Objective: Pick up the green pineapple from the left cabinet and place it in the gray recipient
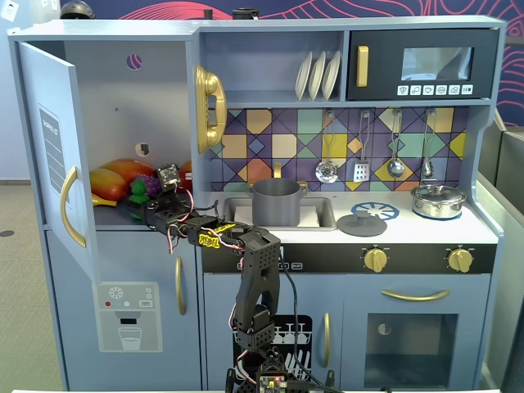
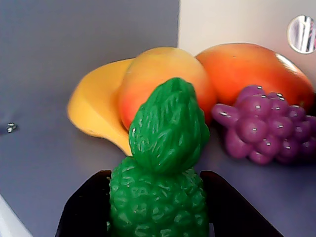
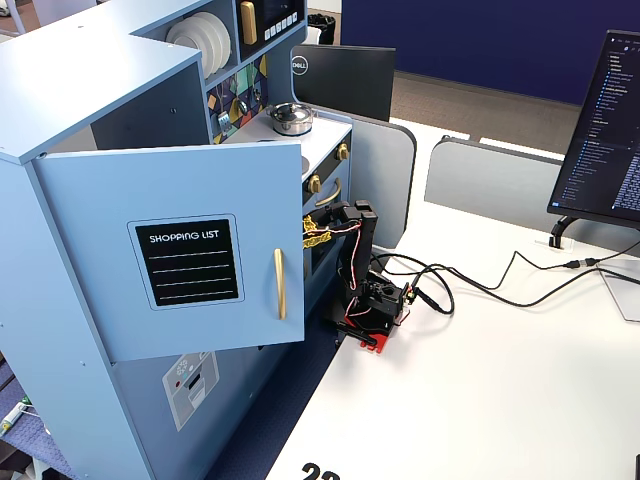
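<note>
Bumpy green pineapple [image 2: 165, 163] between gripper [image 2: 157, 207] fingers

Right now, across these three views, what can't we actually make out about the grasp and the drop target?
- Gripper fingertips: wrist view, cut off by the bottom edge; contact on the green pineapple is unconfirmed.
- Pineapple in a fixed view: too small, partly behind the arm.
- Left cabinet interior: the other fixed view, blocked by the open door.
- Gray recipient: inside not visible.
</note>
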`<state>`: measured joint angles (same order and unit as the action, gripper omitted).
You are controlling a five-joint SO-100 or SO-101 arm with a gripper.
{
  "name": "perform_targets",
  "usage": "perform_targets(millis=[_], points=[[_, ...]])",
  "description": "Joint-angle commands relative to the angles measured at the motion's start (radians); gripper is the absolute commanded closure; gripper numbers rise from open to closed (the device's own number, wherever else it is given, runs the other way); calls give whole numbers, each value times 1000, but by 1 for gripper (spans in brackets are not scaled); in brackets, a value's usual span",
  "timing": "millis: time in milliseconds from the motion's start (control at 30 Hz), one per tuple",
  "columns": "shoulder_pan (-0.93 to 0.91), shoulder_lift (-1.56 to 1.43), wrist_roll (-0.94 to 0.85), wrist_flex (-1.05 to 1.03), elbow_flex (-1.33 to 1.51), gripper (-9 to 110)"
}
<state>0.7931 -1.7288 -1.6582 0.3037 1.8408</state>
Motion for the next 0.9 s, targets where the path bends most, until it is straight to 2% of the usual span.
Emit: perform_targets(millis=[0,233,400,667,867], points=[[43,-127,12,-26,-49,102],[166,-532,9,-241,54,102],[147,-879,-14,-410,192,102],[-218,-1197,80,-805,183,102],[-555,-1118,126,-821,163,102]])
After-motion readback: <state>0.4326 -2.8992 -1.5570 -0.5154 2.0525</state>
